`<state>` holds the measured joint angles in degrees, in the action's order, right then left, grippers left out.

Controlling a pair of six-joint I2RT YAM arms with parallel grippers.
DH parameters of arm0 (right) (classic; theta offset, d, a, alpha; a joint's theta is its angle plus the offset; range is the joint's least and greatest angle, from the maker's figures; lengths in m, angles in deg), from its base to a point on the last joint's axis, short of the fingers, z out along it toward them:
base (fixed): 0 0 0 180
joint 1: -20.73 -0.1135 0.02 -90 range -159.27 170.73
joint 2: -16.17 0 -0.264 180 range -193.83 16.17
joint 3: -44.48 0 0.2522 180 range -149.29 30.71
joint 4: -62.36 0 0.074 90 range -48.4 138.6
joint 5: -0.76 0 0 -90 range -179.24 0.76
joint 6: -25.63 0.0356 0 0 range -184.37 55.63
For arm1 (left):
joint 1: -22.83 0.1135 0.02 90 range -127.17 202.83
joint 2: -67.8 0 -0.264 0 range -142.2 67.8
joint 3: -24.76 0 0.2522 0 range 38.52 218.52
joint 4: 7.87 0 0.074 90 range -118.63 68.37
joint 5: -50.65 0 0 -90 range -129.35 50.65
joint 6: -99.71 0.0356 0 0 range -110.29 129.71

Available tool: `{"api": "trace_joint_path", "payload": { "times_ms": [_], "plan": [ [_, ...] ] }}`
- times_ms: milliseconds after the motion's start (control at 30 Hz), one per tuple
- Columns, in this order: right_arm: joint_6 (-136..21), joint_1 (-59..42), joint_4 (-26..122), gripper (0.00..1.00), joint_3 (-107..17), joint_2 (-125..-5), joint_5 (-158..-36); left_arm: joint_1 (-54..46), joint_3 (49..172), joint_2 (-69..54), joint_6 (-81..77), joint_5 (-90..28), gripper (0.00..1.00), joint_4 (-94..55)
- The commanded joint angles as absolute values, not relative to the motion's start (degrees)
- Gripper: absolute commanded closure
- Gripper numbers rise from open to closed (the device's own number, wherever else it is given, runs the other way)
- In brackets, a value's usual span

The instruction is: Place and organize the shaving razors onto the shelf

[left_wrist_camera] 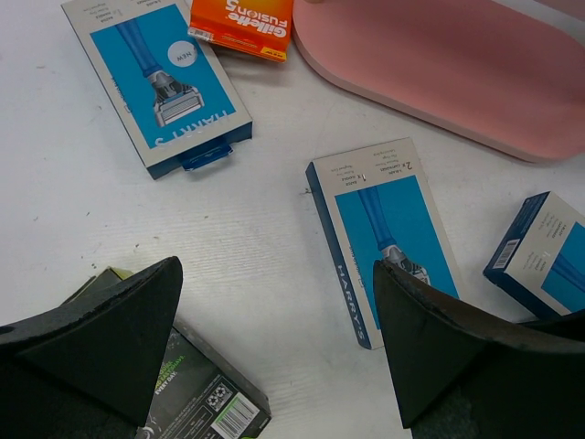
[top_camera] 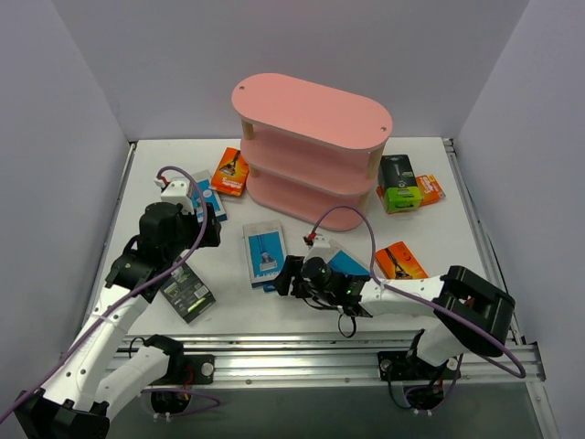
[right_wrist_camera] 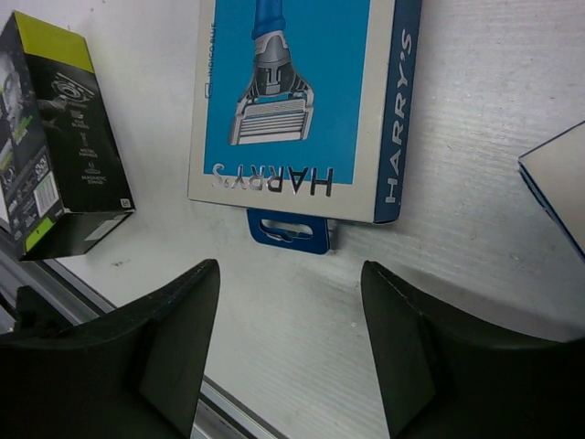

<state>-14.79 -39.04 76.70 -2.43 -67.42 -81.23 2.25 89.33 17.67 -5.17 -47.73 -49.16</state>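
The pink three-tier shelf [top_camera: 311, 114] stands at the back middle with nothing on its top board. Razor packs lie flat on the table: a blue-and-white pack [top_camera: 263, 254] in the middle, a black-and-lime pack [top_camera: 187, 293] at the front left, and an orange pack [top_camera: 230, 171] left of the shelf. My left gripper [top_camera: 210, 230] is open and empty above the table [left_wrist_camera: 274, 274], between the black pack [left_wrist_camera: 196, 384] and the blue pack [left_wrist_camera: 388, 238]. My right gripper [top_camera: 283, 274] is open and empty [right_wrist_camera: 288, 270], just short of the blue pack's hang tab [right_wrist_camera: 288, 230].
Another blue pack [top_camera: 203, 194] lies by my left wrist and one [top_camera: 345, 265] lies under my right arm. An orange pack [top_camera: 400, 261] lies at the front right. A black-and-lime pack [top_camera: 399, 186] and an orange one [top_camera: 430, 189] lie right of the shelf. A metal rail [top_camera: 366, 343] runs along the near edge.
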Motion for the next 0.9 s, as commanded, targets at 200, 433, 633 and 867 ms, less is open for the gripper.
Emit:
{"api": "trace_joint_path", "payload": {
  "times_ms": [200, 433, 633, 867],
  "plan": [
    [-5.31, -39.3, 92.72, 0.49, 2.67, -70.93, -81.59, 2.44, 89.5, 18.06, -6.2, -46.91, 0.06, -46.33],
    [-4.51, -39.65, 96.85, 0.52, 3.21, -73.57, -83.0, 2.44, 89.59, 17.97, -6.2, -46.82, 0.06, -46.42],
    [-6.18, -40.62, 91.59, 0.52, 1.36, -69.89, -81.24, 2.61, 89.5, 17.53, -6.29, -47.79, 0.06, -45.72],
    [-6.01, -40.71, 83.86, 0.51, 1.62, -61.54, -79.4, 5.86, 91.96, 10.52, -16.55, -46.21, 0.06, -45.19]
  ]
}}
